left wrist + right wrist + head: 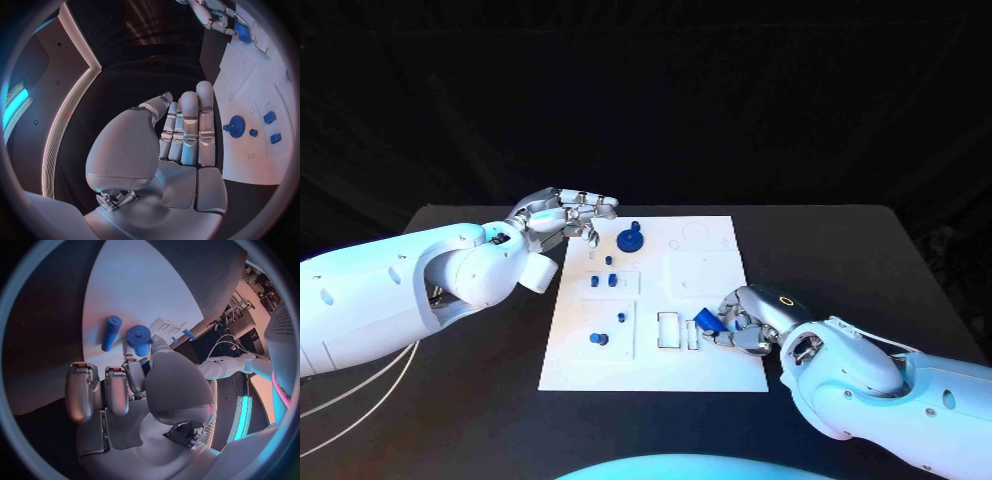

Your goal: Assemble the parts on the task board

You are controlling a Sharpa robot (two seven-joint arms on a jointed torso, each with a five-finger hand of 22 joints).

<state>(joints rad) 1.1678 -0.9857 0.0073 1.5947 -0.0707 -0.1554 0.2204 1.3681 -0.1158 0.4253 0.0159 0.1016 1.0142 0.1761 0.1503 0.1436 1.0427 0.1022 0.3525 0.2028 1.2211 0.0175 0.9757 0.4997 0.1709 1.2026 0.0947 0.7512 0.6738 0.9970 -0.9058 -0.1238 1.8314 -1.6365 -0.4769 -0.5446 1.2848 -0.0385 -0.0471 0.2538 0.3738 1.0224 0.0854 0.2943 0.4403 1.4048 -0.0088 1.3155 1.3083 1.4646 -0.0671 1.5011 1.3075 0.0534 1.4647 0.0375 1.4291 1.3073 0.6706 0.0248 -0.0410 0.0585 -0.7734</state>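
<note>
On the white task board (718,375), the right robot hand (740,322) pinches a blue cylindrical part (708,320).

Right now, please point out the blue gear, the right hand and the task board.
gear (632,239): head view, its disc.
right hand (740,322): head view, its back.
task board (711,265): head view, bare white surface.

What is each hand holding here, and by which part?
The right hand pinches a small blue part between its fingertips over the board; which end cannot be told. The left hand holds nothing.
</note>
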